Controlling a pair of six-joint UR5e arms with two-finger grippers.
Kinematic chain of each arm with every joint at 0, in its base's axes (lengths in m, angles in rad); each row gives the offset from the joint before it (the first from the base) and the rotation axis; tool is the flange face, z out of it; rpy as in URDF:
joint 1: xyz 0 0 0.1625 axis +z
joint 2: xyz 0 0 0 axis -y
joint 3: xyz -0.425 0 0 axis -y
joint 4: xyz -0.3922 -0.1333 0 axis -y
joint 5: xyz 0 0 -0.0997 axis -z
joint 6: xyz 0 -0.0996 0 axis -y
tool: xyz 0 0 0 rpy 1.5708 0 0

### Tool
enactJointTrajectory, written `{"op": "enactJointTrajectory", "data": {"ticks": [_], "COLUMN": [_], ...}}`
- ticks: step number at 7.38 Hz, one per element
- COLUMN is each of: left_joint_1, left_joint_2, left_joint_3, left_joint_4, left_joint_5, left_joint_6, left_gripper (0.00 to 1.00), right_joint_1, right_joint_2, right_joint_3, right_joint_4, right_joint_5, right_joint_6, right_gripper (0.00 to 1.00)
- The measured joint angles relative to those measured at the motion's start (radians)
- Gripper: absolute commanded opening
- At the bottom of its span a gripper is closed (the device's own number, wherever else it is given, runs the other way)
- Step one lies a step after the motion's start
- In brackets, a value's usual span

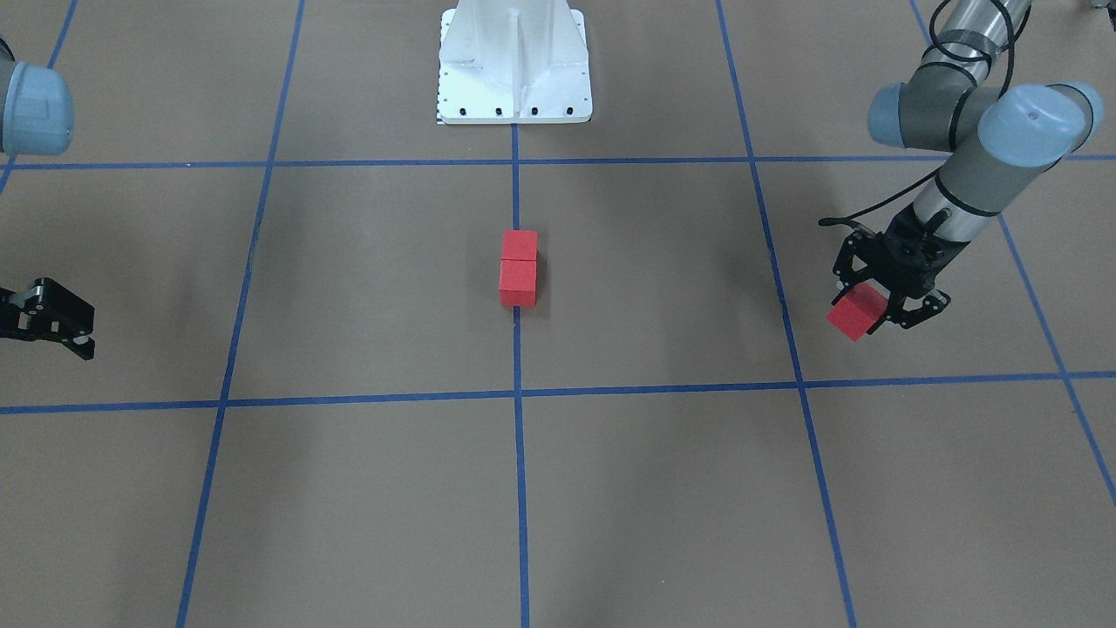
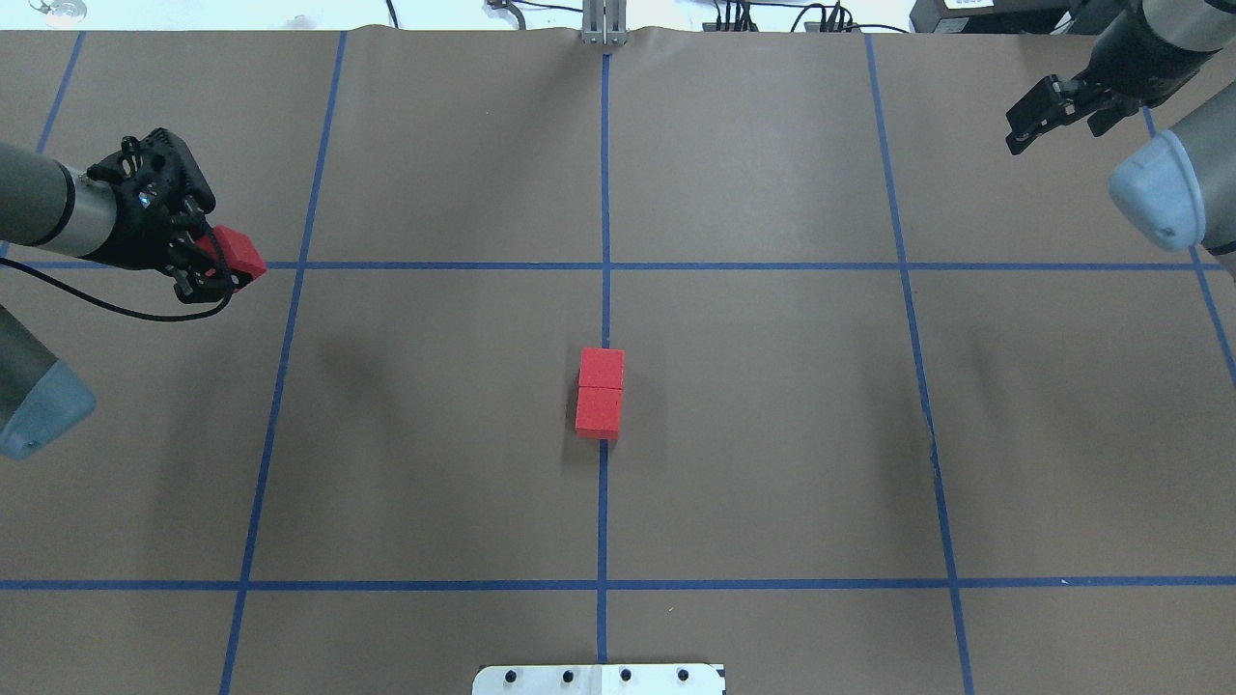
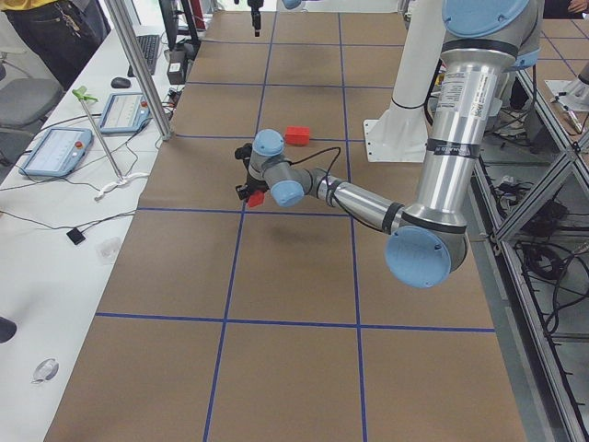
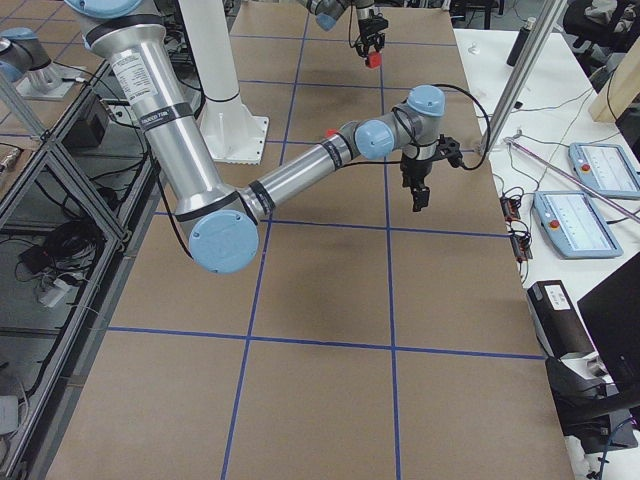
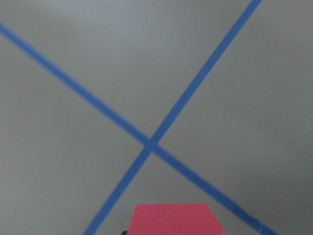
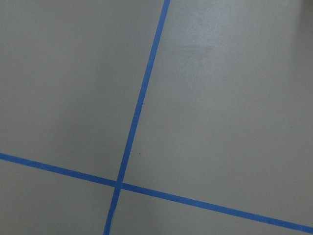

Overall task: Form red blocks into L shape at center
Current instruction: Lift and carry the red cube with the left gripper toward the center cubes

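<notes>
1. Along one long side of the room stood a white desk (image 3: 55,212) carrying two tablet-like screens (image 3: 55,152).
2. The counter (image 2: 772,463) was flat, matte brown and marked into large squares by blue tape (image 2: 605,193). In the overhead view the white base (image 1: 514,70) sat at six o'clock from the centre (image 2: 676,386).
3. The left arm (image 2: 39,208) reached in from nine o'clock and the right arm (image 2: 1159,183) from two o'clock, both well away from the middle.
4. The right tool (image 1: 83,331) hung at about two o'clock, its jaws apart with nothing between them.
5. The left tool (image 2: 217,261) was at about ten o'clock, clenched on one red block.
6. Two red blocks (image 2: 600,391) lay touching end to end on the middle tape line, at the centre. I judged that to be the long leg of the L, already done.
7. The third red block (image 2: 235,254) sat between the left tool's jaws, apparently clear of the surface and well apart from the pair. What was left, as I judged it, was to carry it in and set it flush against the side of one end block, at three or nine o'clock, without nudging the pair.
</notes>
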Motion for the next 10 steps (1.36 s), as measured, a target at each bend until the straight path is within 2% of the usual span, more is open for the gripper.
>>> {"op": "enactJointTrajectory", "data": {"ticks": [1,2,4,5,7,9,10], "left_joint_1": [0.009,0.030,0.092,0.127,0.211,0.291,0.314], "left_joint_2": [-0.027,-0.091,-0.288,-0.355,-0.423,-0.440,-0.442], "left_joint_3": [-0.005,0.007,0.014,0.017,0.020,0.013,0.012], "left_joint_4": [-0.002,0.052,0.308,0.380,0.448,0.507,0.520], "left_joint_5": [0.046,0.073,0.091,0.093,0.132,0.232,0.253], "left_joint_6": [0.012,0.053,0.130,0.138,0.140,0.138,0.141], "left_gripper": [0.00,0.00,0.00,0.00,0.00,0.00,0.00], "right_joint_1": [0.000,0.000,-0.001,-0.001,-0.001,0.000,0.000], "right_joint_2": [0.000,0.000,-0.001,-0.001,-0.002,-0.004,-0.004], "right_joint_3": [0.000,0.000,0.001,0.000,-0.001,-0.001,-0.002], "right_joint_4": [0.000,-0.001,-0.001,-0.001,-0.002,-0.002,-0.002], "right_joint_5": [0.000,0.001,0.001,0.001,0.001,0.001,0.002], "right_joint_6": [0.001,0.001,0.001,0.001,0.002,0.002,0.003], "right_gripper": [1.00,1.00,1.00,1.00,1.00,1.00,1.00]}}
